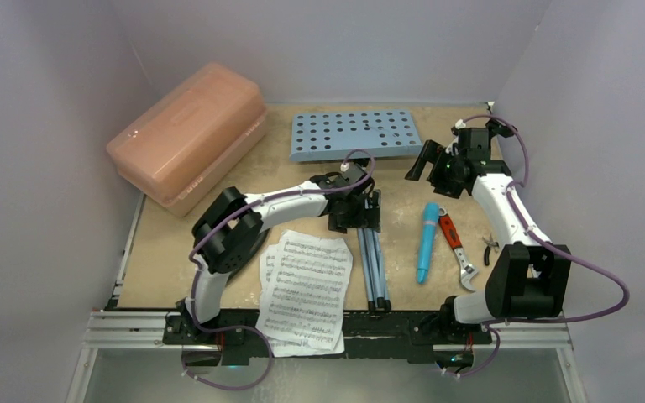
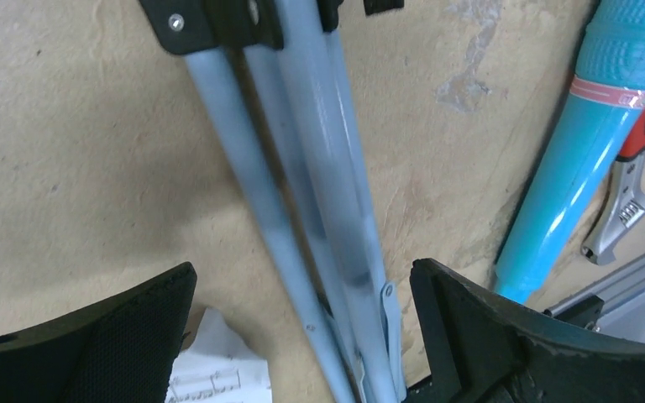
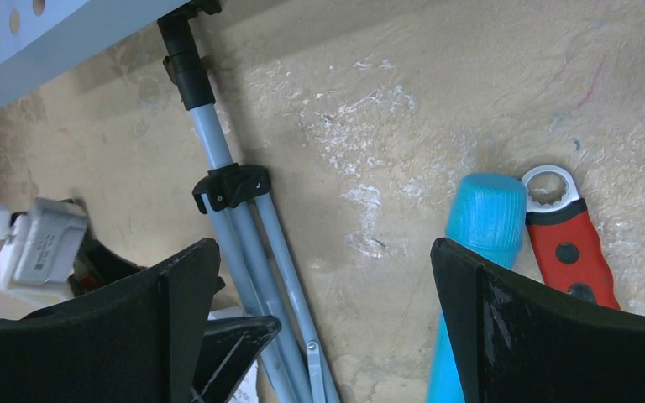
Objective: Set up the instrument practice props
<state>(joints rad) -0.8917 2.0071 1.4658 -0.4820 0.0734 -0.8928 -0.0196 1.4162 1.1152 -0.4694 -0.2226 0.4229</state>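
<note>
Music stand (image 1: 355, 134) lies flat on the table (image 1: 159, 260), with its perforated desk toward the far edge. Its tripod legs (image 2: 336, 210) are folded together and run toward the near rail.

Left gripper (image 2: 302, 277): fingers spread wide, one on each side of the folded legs, and neither touches them.

Right gripper (image 3: 323, 252): also spread, nothing between the fingers. It hangs over bare table near the right end of the desk, between the stand's shaft and the head of the microphone (image 1: 427, 242).

We note the microphone lies right of the legs, roughly parallel to them, with a red-handled wrench (image 1: 456, 248) just beside it.

Sheet-music pages (image 1: 304, 290) overlap left of the legs and hang over the near edge. Pink case (image 1: 189, 143) sits far left.
</note>
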